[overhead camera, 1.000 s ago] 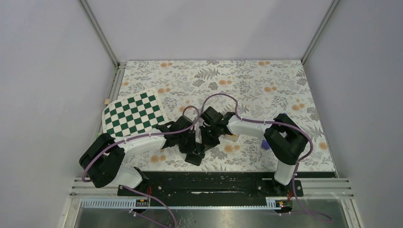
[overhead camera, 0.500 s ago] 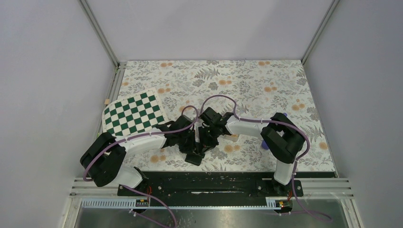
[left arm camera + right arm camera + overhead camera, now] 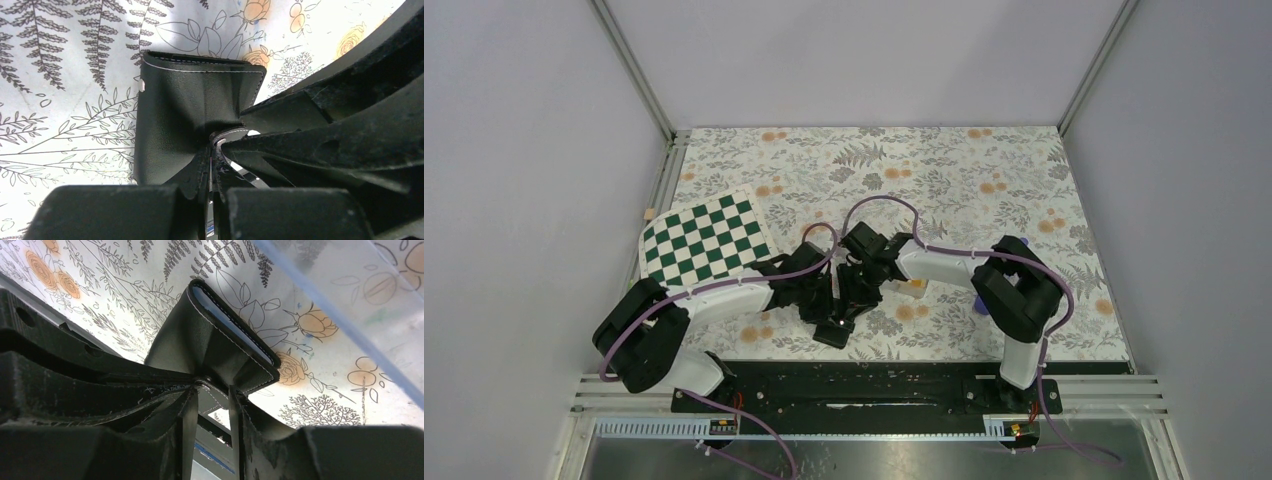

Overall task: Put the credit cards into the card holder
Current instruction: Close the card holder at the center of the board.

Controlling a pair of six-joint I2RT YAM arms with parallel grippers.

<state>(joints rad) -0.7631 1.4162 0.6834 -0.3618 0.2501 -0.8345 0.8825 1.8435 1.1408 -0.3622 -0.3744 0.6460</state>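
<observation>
The wallet (image 3: 190,110) sits close to the near edge of the counter, about midway between its left and right edges. It is black with pale stitching, and in the right wrist view a strip of blue-grey lining shows between its folded leaves. We cannot tell whether its far end touches the flowered cloth (image 3: 984,180) or hangs just above it.

Both arms meet over it. The left gripper (image 3: 212,200) is nearly closed, its fingers pinching a leaf of the wallet at the near end. The right gripper (image 3: 212,435) is likewise narrow, and a stitched edge of the wallet lies loose between its fingers. The two sets of fingertips come together at almost the same spot.

Just right of the grippers, beside the right forearm, a small orange-yellow card (image 3: 915,287) lies on the cloth. The rim of a clear box (image 3: 350,305) crosses the right wrist view near the wallet. A green-and-white checkered board (image 3: 707,240) lies toward the left edge, well apart from the wallet.
</observation>
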